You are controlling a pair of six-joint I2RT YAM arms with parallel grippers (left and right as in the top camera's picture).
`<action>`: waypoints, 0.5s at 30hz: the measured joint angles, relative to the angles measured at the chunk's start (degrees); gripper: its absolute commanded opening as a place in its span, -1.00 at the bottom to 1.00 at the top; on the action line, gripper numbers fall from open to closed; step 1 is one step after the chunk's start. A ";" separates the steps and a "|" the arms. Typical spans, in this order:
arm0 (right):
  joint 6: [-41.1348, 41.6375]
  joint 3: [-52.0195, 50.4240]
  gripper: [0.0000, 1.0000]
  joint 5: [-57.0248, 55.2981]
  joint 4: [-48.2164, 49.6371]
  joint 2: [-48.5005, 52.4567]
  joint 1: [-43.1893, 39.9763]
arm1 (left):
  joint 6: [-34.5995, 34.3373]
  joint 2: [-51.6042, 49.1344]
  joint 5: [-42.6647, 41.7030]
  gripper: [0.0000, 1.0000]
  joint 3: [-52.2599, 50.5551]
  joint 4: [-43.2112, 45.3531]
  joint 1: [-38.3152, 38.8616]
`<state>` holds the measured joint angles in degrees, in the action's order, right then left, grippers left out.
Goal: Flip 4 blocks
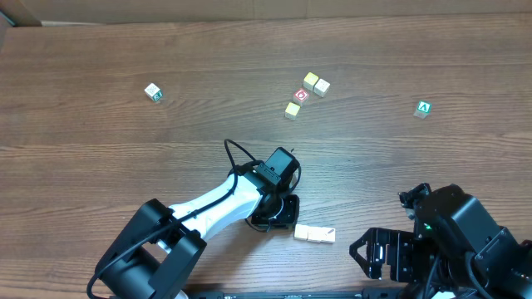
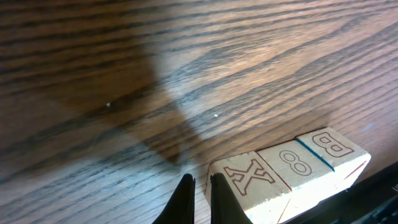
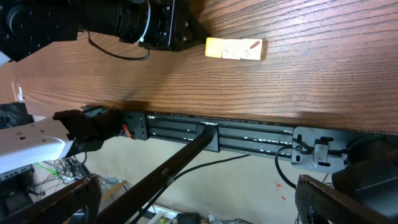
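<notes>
Left gripper (image 2: 200,188) is down low at the table, fingers pinched together with nothing between them, and the row of blocks (image 1: 314,234) sits just to its right. Whether a fingertip is touching the nearest corner, I can't tell. In the wrist view that's the X block (image 2: 249,177) closest to the fingers, then the 8 block (image 2: 295,165), then the B block (image 2: 333,148), all pressed side to side; a fourth I can't make out. Here's the danger: a clenched gripper can only nudge, and a nudge low on the X block would likely slide the whole row along instead of tipping one cube. The near table edge runs alongside the row, so a long shove toward it could send blocks over. And since they abut, rolling one may drag or twist its neighbour. Right gripper (image 1: 374,254) waits spread wide, empty, off past the row.
</notes>
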<state>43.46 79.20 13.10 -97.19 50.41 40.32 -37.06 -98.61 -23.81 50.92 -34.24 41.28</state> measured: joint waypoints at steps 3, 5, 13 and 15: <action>0.00 0.00 1.00 0.00 0.02 0.00 0.00 | 0.00 0.00 -0.35 -0.92 0.00 0.22 0.00; 0.00 0.00 1.00 -0.02 0.00 0.00 0.00 | -0.02 0.00 -0.48 -0.92 0.00 0.22 0.00; 0.00 0.00 1.00 0.00 0.02 0.00 0.00 | -0.68 0.00 -0.72 -0.92 0.00 0.15 0.00; 0.00 0.00 1.00 0.00 0.02 0.00 0.00 | -1.53 0.00 -0.92 -0.91 0.00 -0.35 0.00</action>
<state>43.46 79.20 13.10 -97.17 50.41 40.32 -38.59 -98.61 -24.73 50.92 -34.59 41.28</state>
